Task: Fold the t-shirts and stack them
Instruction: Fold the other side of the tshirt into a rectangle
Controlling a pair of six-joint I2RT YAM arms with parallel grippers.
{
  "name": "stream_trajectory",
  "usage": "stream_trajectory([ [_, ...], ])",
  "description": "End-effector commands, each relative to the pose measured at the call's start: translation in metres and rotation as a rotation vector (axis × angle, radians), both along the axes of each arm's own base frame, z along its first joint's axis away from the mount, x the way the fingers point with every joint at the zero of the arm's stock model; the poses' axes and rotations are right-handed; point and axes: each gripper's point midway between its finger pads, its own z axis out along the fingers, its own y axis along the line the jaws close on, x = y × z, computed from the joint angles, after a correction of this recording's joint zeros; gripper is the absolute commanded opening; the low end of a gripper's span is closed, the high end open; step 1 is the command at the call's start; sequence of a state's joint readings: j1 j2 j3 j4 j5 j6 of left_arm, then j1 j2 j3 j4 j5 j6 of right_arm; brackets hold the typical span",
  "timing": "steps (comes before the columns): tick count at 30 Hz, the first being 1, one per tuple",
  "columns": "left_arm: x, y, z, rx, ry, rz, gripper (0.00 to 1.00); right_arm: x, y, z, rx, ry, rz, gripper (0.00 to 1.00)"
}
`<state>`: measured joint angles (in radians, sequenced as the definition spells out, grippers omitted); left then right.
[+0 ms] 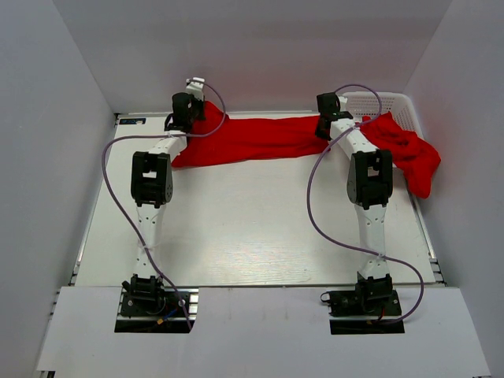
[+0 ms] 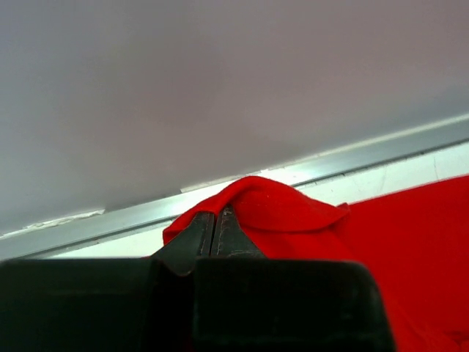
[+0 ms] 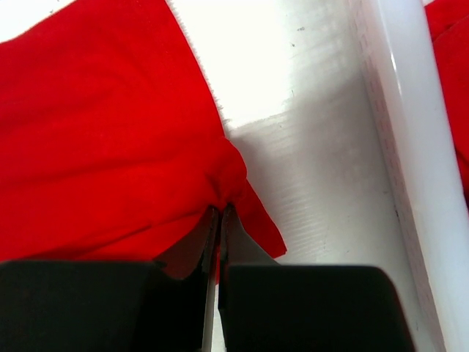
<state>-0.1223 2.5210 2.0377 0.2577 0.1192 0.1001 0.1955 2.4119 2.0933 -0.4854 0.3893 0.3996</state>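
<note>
Both ends pinched, both sets of jaws fully closed on cloth.

Left gripper (image 2: 217, 224): fingers pressed flat together on a raised fold at the left end of the stretched t-shirt (image 1: 252, 138). In my left wrist view the red cloth humps up over the fingertips and runs off to the right. The table's far edge rail is just behind it.

Right gripper (image 3: 218, 220): jaws together with only a hairline slit between them, clamped on a bunched corner at the same shirt's right end. A small flap sticks out to the right of my fingertips, and the rest spreads away to the left.

From above, that shirt is a long red band between my two wrists, running along the far edge of the table (image 1: 252, 228). It's rumpled, not flat. I can't tell whether the middle rests on the surface or hangs just off it.

The second t-shirt (image 1: 409, 153) is draped over the rim of the basket (image 1: 386, 101) in the far right corner, spilling out towards the table's right edge. In my right wrist view the basket's white wall runs just beside my fingers, not touching them.

My right arm covers the gap between the two shirts, so I can't tell if they touch.
</note>
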Motion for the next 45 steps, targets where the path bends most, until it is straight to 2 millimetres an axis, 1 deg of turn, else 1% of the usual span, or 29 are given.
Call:
stream_trajectory([
  [1, 0.012, 0.011, 0.045, -0.049, -0.120, 0.038, 0.00, 0.010, -0.008, 0.014, -0.002, -0.029, -0.017, 0.00],
  [2, 0.011, 0.014, 0.040, -0.059, -0.107, 0.055, 0.00, 0.009, -0.010, 0.010, -0.007, -0.020, -0.023, 0.00],
  [4, 0.012, 0.022, 0.029, -0.054, -0.090, 0.077, 0.00, 0.011, -0.012, 0.012, -0.005, -0.027, -0.025, 0.08],
  [6, 0.012, 0.026, 0.029, -0.061, -0.089, 0.100, 0.00, 0.015, -0.011, 0.011, -0.006, -0.034, -0.013, 0.18],
  [8, 0.012, 0.035, 0.026, -0.070, -0.086, 0.126, 0.01, 0.021, -0.009, 0.015, -0.007, -0.054, 0.008, 0.20],
  [9, 0.013, 0.037, 0.026, -0.068, -0.087, 0.143, 0.02, 0.026, 0.007, 0.015, 0.024, -0.064, 0.110, 0.23],
  [10, 0.013, 0.041, 0.026, -0.089, -0.084, 0.170, 0.06, 0.031, 0.010, 0.020, 0.008, -0.089, 0.161, 0.28],
  [11, 0.014, 0.048, 0.026, -0.098, -0.083, 0.182, 0.16, 0.036, 0.012, 0.025, 0.014, -0.114, 0.169, 0.35],
  [12, 0.014, 0.048, 0.026, -0.107, -0.081, 0.183, 0.32, 0.036, 0.021, 0.025, 0.030, -0.114, 0.235, 0.51],
  [13, 0.013, 0.048, 0.024, -0.105, -0.072, 0.184, 0.61, 0.039, 0.022, 0.030, 0.032, -0.132, 0.244, 0.60],
  [14, 0.013, 0.048, 0.024, -0.105, -0.072, 0.184, 0.99, 0.039, 0.023, 0.034, 0.033, -0.139, 0.245, 0.65],
  [16, 0.014, 0.054, 0.033, -0.117, -0.082, 0.194, 1.00, 0.039, 0.030, 0.048, 0.033, -0.168, 0.291, 0.68],
  [17, 0.012, 0.054, 0.041, -0.118, -0.086, 0.193, 1.00, 0.035, 0.030, 0.042, 0.033, -0.151, 0.294, 0.68],
  [18, 0.012, 0.056, 0.038, -0.115, -0.077, 0.205, 1.00, 0.033, 0.037, 0.057, 0.043, -0.178, 0.335, 0.73],
  [19, 0.011, 0.056, 0.046, -0.117, -0.087, 0.204, 1.00, 0.032, 0.037, 0.056, 0.048, -0.181, 0.339, 0.76],
  [20, 0.011, 0.056, 0.042, -0.114, -0.074, 0.205, 1.00, 0.030, 0.040, 0.055, 0.051, -0.182, 0.350, 0.76],
  [21, 0.008, 0.056, 0.055, -0.125, -0.080, 0.206, 1.00, 0.026, 0.048, 0.054, 0.071, -0.177, 0.401, 0.82],
  [22, 0.008, 0.063, 0.059, -0.124, -0.080, 0.215, 1.00, 0.025, 0.050, 0.065, 0.073, -0.197, 0.410, 0.85],
  [26, -0.001, 0.061, 0.073, -0.124, -0.067, 0.205, 1.00, 0.023, 0.053, 0.071, 0.043, -0.204, 0.423, 0.90],
  [27, -0.006, 0.061, 0.065, -0.119, -0.039, 0.207, 1.00, 0.024, 0.051, 0.074, 0.024, -0.211, 0.418, 0.90],
  [29, -0.012, 0.060, 0.074, -0.120, -0.039, 0.197, 1.00, 0.027, 0.049, 0.083, -0.004, -0.225, 0.402, 0.90],
  [31, -0.018, 0.058, 0.067, -0.118, -0.008, 0.186, 1.00, 0.026, 0.044, 0.092, -0.041, -0.232, 0.375, 0.90],
  [34, -0.031, 0.057, 0.063, -0.114, 0.033, 0.176, 1.00, 0.020, 0.037, 0.088, -0.063, -0.204, 0.350, 0.90],
  [35, -0.038, 0.057, 0.051, -0.118, 0.064, 0.179, 1.00, 0.018, 0.033, 0.090, -0.076, -0.202, 0.328, 0.90],
  [37, -0.048, 0.055, 0.058, -0.138, 0.070, 0.173, 1.00, 0.014, 0.024, 0.088, -0.101, -0.181, 0.289, 0.90],
  [39, -0.060, 0.046, 0.047, -0.150, 0.100, 0.152, 1.00, 0.013, 0.020, 0.086, -0.102, -0.171, 0.262, 0.90],
  [42, -0.073, 0.040, 0.049, -0.158, 0.117, 0.145, 1.00, 0.013, 0.022, 0.088, -0.090, -0.170, 0.271, 0.90],
  [44, -0.080, 0.040, 0.042, -0.163, 0.158, 0.151, 1.00, 0.007, 0.034, 0.081, -0.058, -0.140, 0.319, 0.90],
  [45, -0.085, 0.038, 0.040, -0.164, 0.173, 0.142, 1.00, 0.005, 0.047, 0.078, -0.011, -0.135, 0.379, 0.90],
])
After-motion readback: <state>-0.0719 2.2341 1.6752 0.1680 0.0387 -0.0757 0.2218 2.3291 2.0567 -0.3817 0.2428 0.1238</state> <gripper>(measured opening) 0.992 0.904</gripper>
